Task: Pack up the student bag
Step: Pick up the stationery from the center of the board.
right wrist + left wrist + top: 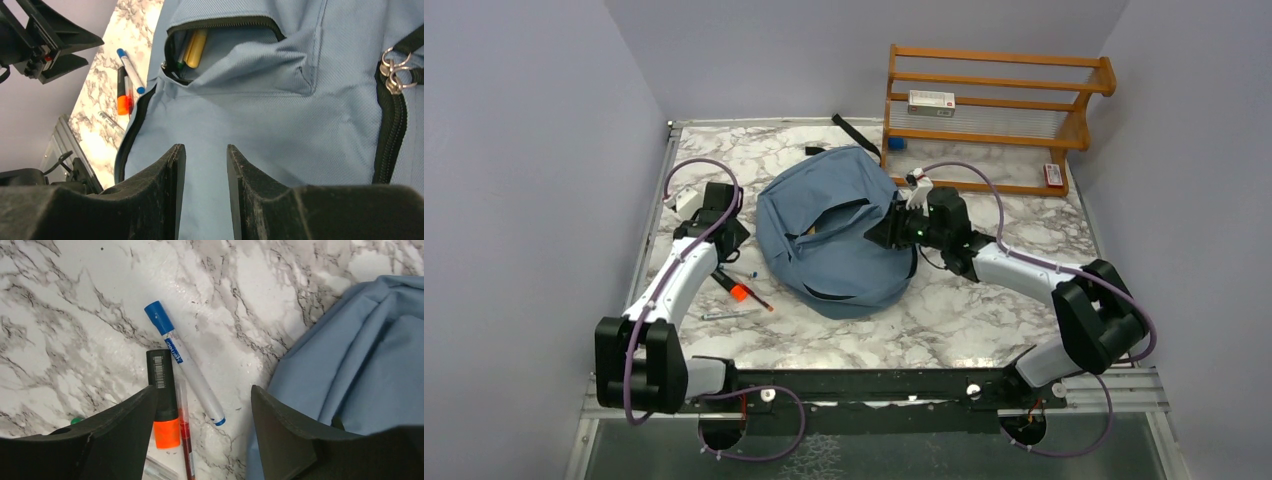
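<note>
On marble table [984, 300]: student bag [824, 250], front pocket unzipped.
Left gripper [202, 390] gaped wide, empty, over pens [192, 377]; right gripper [204, 147] narrowly parted above its fabric, gripping nothing.

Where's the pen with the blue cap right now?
Seen from the left wrist, the blue-capped pen lies on the marble table, between the orange-and-black highlighter and the blue bag, under the left hand.
</note>
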`<state>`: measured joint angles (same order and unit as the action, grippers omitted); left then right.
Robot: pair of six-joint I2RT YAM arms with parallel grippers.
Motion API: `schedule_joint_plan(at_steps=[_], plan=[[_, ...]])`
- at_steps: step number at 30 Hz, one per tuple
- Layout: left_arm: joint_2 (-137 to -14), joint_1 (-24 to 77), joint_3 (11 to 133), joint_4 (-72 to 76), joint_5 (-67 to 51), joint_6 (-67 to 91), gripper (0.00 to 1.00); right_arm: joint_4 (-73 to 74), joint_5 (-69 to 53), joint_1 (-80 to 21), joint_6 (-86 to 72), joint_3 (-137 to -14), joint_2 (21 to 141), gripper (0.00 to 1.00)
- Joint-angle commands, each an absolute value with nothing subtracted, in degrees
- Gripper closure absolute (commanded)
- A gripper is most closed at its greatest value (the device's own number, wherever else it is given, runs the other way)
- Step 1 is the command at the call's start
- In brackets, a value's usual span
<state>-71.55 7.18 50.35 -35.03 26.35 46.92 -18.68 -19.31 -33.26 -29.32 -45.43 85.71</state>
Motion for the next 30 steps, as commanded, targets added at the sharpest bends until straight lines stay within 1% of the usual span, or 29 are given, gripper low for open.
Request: schedule_joint_plan(at_steps=[1, 11, 16, 30], plan=[[-75.4, 5.7, 50.6, -34.3, 22.6, 50.6, 0.32, -16.8, -19.0, -33.2, -29.3, -44.4, 83.7, 0.59], [-80.5, 5.7, 49.1, -33.2, 15.7, 58.5, 0.33, -15.0, -15.9, -33.3, -30.4, -43.9, 83.0, 0.60], [-81.5, 5.7, 48.8, -33.2, 15.5, 60.2, 0.37, -14.9, -15.7, -33.2, -30.5, -43.9, 83.0, 0.59], [-82.5, 5.7, 46.6, -33.1, 14.6, 62.4, 0.37, -14.1, -15.0, -33.2, -31.0, -44.3, 83.6, 0.60]])
